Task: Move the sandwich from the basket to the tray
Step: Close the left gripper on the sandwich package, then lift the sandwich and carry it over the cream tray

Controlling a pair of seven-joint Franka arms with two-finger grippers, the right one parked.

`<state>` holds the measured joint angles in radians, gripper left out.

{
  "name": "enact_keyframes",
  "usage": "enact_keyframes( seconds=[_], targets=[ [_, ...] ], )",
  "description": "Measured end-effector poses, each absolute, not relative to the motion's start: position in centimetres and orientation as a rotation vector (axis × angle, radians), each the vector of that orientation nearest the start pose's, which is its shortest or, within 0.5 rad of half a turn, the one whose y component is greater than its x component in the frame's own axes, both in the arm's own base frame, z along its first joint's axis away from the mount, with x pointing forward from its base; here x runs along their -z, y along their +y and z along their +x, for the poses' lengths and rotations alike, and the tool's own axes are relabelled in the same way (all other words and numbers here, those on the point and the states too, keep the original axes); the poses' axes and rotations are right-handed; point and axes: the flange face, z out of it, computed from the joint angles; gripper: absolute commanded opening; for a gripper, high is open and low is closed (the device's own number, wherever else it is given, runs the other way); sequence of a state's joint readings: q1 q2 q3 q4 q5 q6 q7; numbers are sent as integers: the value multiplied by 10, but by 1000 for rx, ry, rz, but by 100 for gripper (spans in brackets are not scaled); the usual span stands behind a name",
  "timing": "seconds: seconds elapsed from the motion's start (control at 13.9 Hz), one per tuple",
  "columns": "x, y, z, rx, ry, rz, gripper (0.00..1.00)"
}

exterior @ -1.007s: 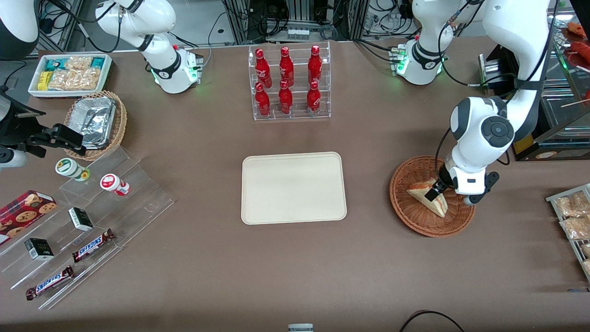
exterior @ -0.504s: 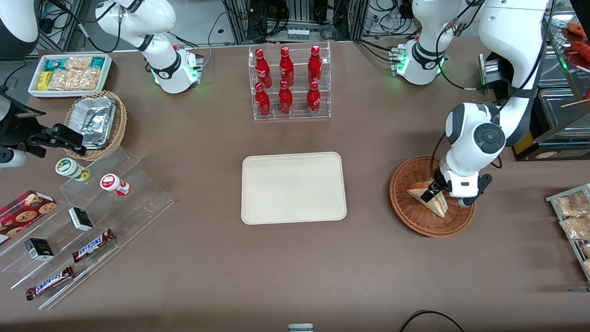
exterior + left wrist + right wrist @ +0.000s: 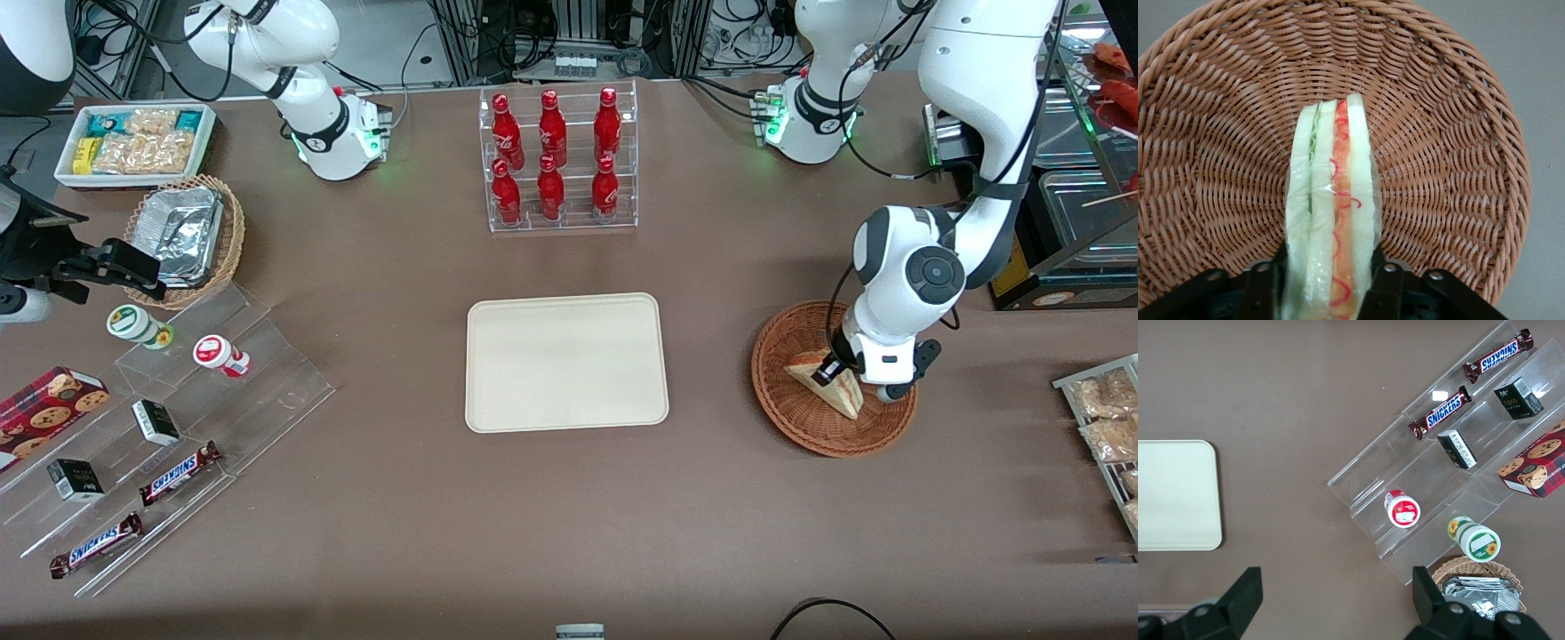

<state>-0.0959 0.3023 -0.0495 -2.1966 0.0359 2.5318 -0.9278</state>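
The front and wrist views show the tool [image 3: 1328,280] clamping the sandwich [image 3: 1331,213] over the basket [image 3: 1438,167].

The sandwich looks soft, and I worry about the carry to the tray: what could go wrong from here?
1. The gripper holds the sandwich only near its middle, with a finger on each side, so the wedge may sag or slip out.
2. Its layers stand on edge; the squeeze might push the filling out.
3. The sandwich is inside the basket, so a low sideways move toward the tray could catch the rim and drag the basket along.
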Motion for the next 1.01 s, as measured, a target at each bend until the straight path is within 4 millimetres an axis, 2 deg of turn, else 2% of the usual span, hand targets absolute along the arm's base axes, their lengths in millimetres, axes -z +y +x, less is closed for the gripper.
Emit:
enact_keyframes(
  seconds=[0.29, 0.36, 0.5, 0.72, 1.01],
  targets=[
    [-260, -90, 561, 38, -1142, -2932, 13],
    [-269, -98, 564, -2, -1116, -2923, 14],
    [-302, -118, 574, -70, -1061, -2908, 13],
    [-357, -156, 583, -110, -970, -2911, 12],
    [-400, -228, 576, -107, -804, -2953, 10]
  ],
)
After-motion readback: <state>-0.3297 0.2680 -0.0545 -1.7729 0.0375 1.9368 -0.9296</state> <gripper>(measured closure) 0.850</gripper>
